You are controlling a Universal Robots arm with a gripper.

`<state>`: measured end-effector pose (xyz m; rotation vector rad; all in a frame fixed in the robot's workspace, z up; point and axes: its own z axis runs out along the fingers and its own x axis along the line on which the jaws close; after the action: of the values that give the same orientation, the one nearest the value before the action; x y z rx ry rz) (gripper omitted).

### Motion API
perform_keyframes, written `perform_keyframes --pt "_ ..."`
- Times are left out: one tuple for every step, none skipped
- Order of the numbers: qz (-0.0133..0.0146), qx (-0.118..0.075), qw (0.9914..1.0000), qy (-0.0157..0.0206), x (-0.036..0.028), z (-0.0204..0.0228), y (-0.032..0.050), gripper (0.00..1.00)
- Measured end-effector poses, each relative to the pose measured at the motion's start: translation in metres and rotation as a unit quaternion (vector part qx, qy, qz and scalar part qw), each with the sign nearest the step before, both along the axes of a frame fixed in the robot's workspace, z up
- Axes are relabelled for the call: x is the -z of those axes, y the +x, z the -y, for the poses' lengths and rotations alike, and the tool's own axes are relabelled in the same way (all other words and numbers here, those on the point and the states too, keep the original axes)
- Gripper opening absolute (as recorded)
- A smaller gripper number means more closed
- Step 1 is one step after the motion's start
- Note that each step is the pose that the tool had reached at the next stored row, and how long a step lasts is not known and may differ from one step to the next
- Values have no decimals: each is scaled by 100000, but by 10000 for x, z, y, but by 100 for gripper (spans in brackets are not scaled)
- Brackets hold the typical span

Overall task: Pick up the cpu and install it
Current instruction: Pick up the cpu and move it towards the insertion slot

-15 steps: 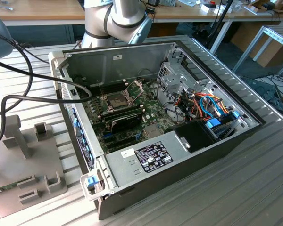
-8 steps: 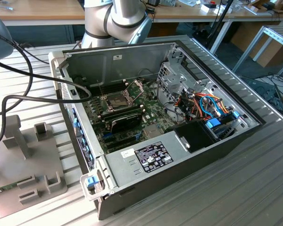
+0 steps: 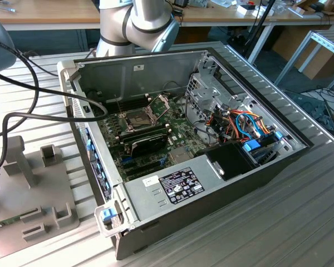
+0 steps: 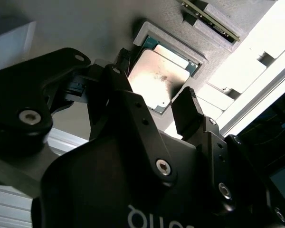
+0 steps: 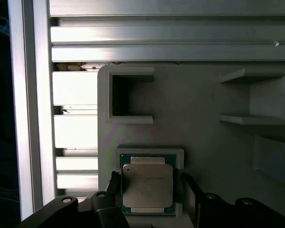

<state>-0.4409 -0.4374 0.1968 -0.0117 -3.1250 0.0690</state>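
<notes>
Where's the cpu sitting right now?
In both wrist views the cpu lies flat in a square recess of the grey fixture plate, close to the plate's edge beside the slatted aluminium table.

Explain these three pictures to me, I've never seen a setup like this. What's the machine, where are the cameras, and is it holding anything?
The machine is a robot arm with a gripper on its end. The exterior view comes from a camera off the arm. It shows an open computer case on a ribbed metal table, with a green motherboard and its socket inside. Both wrist views come from cameras riding on the arm. They look past the gripper at a grey holder, where the cpu, a small silver square, lies in a recess. The gripper is right at the cpu; whether it grips it, I cannot tell.
</notes>
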Motion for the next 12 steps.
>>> perform_keyframes --pt "-4 -32 100000 -3 2 -6 1 63" --pt "-7 -47 100000 -3 4 -13 0 63" --pt "-1 -51 100000 -1 7 -20 -2 63" --pt "-10 -53 100000 -9 8 -24 -4 63" --pt "-19 -57 100000 -29 9 -25 -6 63" --pt "-16 -64 100000 -56 10 -26 -8 63" --pt "-8 -62 100000 -79 13 -26 -10 63" --pt "0 -52 100000 -103 16 -27 -14 63" --pt "1 -58 100000 -128 18 -27 -15 63" --pt "-21 -60 100000 -170 23 -26 -17 63" --pt "-26 -58 100000 -187 26 -26 -18 63" --pt "-32 -54 100000 -212 30 -27 -18 63"
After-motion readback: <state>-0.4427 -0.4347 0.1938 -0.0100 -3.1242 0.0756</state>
